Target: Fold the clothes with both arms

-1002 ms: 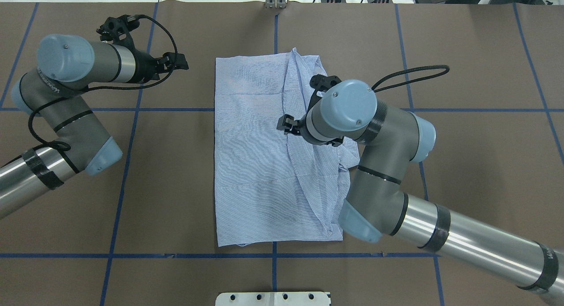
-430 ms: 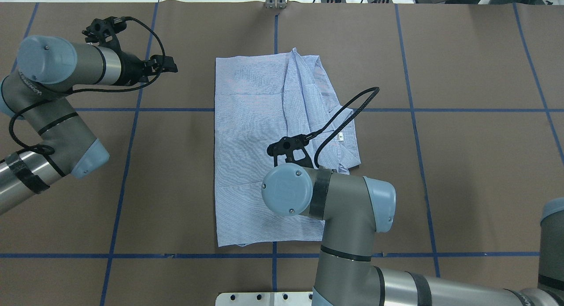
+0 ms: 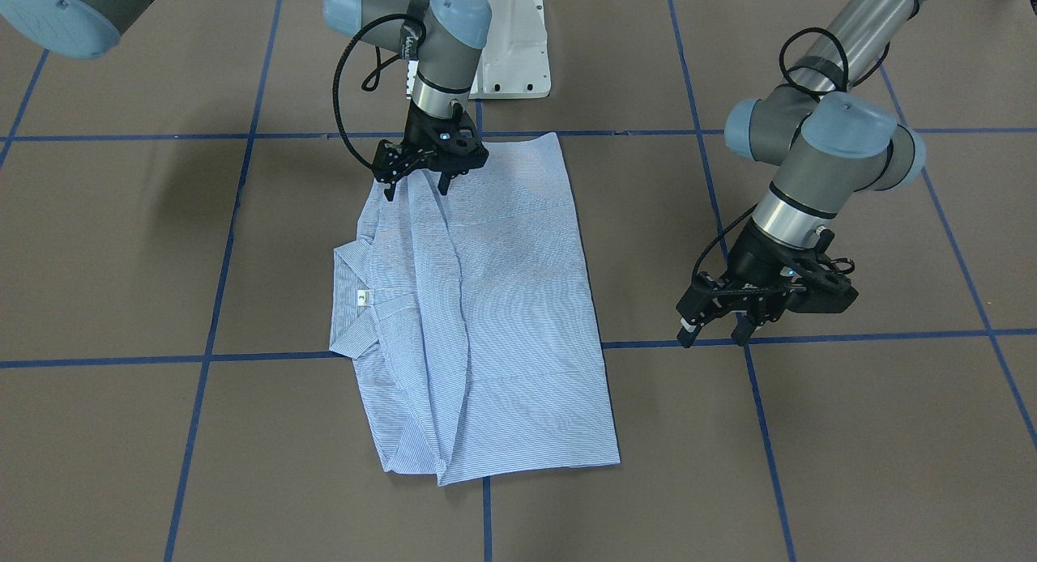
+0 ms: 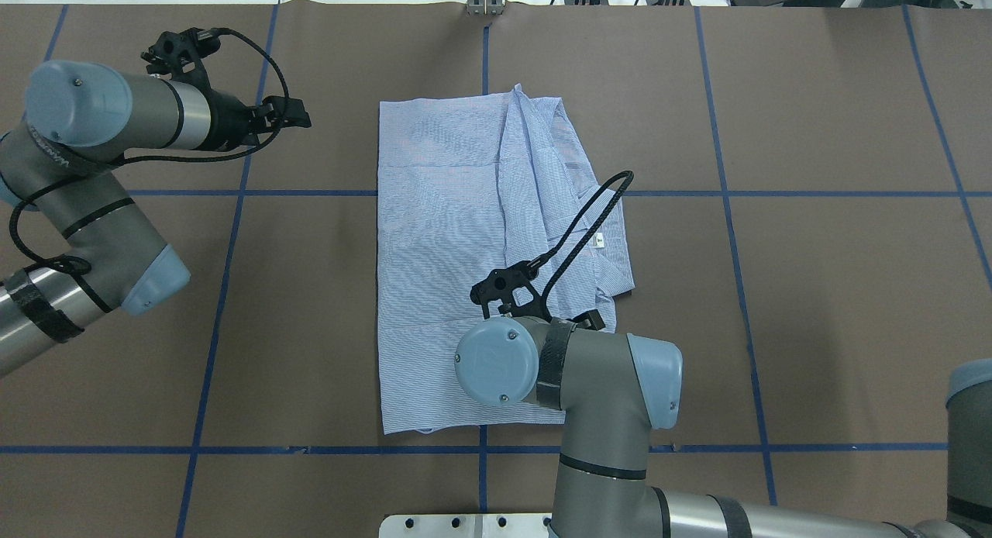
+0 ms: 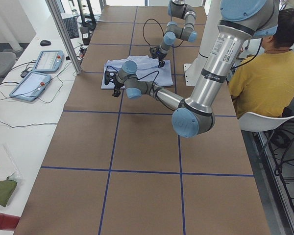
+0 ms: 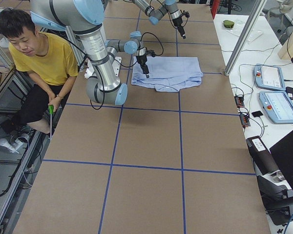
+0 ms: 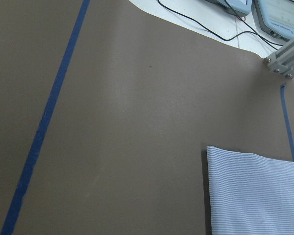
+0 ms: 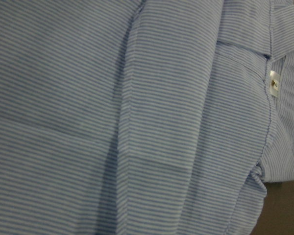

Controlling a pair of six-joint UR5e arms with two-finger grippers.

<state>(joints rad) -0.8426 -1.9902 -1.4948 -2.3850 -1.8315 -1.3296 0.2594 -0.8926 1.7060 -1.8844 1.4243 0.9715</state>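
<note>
The striped shirt (image 3: 510, 303) lies flat in the middle of the brown desk (image 3: 121, 262), folded into a broad, roughly rectangular shape. In the front-facing view its collar (image 3: 347, 311) sticks out at the left side, with the small white neck label (image 3: 362, 296) on it. In the same view the right tool (image 3: 417, 191) stands at the upper left corner of the shirt. Its two fingers are spread apart and point down at the cloth, with nothing between them. Whether the tips touch the cloth I cannot tell. In the overhead view this tool is mostly hidden under the right arm (image 4: 597, 360), which also covers the lower right part of the shirt. The left tool (image 3: 711, 339) is at the right in the front-facing view, well apart from the shirt and near a blue tape line (image 3: 891, 333). Its fingers are also apart and empty. The right wrist view is filled by striped cloth, with the label small in the upper right and no fingers showing. The left wrist view shows mostly bare desk. Only one corner of the shirt appears there, at the lower right, cut off by the frame edge.
</note>
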